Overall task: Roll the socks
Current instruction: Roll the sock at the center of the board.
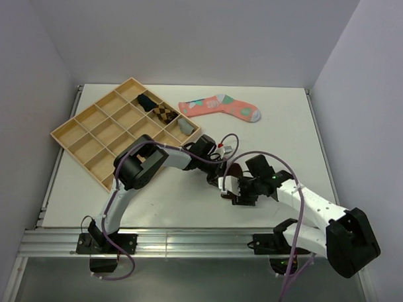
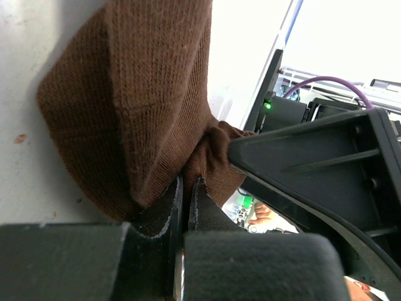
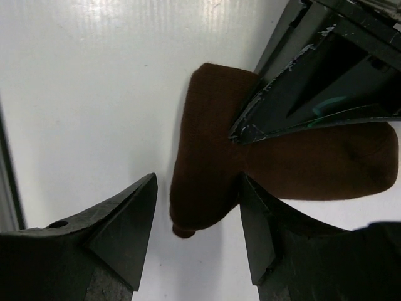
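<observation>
- Brown sock [image 1: 232,170]: you have it lying on the white table [image 1: 288,127] at the centre of the top view, between the two grippers. No white-striped cuff shows in any view.
- Right gripper [image 3: 197,182]: your fingers here are spread wide. In its wrist view they stand at the bottom of the frame, one on each side of the sock's nearer, folded end. The right-hand finger tip sits at the edge of the fabric, and the left-hand one is clear of it over bare table.
- Left gripper [image 2: 185,188]: your fingers are pressed together and pinch a bunched fold of the brown knit. In its wrist view the fabric fans out from that pinch towards the upper left of the frame.
- Wooden tray [image 1: 89,130]: it sits at the upper left of the top view, turned at an angle. Along its far-right row, three compartments hold a dark roll [image 1: 147,101], a checked roll [image 1: 164,112] and a rolled grey sock [image 1: 184,124].
- Pink patterned sock [image 1: 219,106]: it lies flat at the upper centre, well apart from the brown one.
</observation>
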You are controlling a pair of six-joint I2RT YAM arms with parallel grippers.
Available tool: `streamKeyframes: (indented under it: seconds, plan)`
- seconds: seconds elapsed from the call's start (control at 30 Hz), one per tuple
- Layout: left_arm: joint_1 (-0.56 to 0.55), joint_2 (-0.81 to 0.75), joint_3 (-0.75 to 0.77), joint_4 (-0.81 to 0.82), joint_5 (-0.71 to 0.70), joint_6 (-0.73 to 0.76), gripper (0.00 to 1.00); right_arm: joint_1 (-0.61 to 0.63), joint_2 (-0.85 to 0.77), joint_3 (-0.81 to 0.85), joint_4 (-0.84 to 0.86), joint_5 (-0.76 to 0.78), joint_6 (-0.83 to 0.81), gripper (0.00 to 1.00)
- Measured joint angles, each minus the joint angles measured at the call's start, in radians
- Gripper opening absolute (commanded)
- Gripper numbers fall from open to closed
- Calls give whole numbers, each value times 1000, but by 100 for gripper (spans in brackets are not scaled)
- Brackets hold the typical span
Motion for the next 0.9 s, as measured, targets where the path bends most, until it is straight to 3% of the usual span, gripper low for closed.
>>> streamKeyframes:
  seconds: [0.13, 0.23, 0.33, 0.37, 0.47, 0.63, 0.9]
  plan:
    - [1, 0, 1, -5, 5, 6, 0, 9, 51, 0, 42, 19, 14, 58]
    - [4, 0, 2, -14, 13, 14, 0, 14, 104, 15, 48, 29, 19, 49]
    - [6, 0, 4, -25, 23, 25, 0, 16, 169, 59, 32, 35, 31, 35]
    - [7, -1, 6, -29, 26, 29, 1, 17, 189, 76, 21, 35, 37, 23]
    - [11, -12, 4, -45, 21, 38, 8, 17, 242, 127, -19, 35, 60, 12]
    - [11, -72, -38, -60, -68, 51, 23, 10, 328, 206, -81, 19, 93, 7]
    - [28, -189, -130, -31, -263, 57, 27, -8, 346, 221, -92, -3, 129, 8]
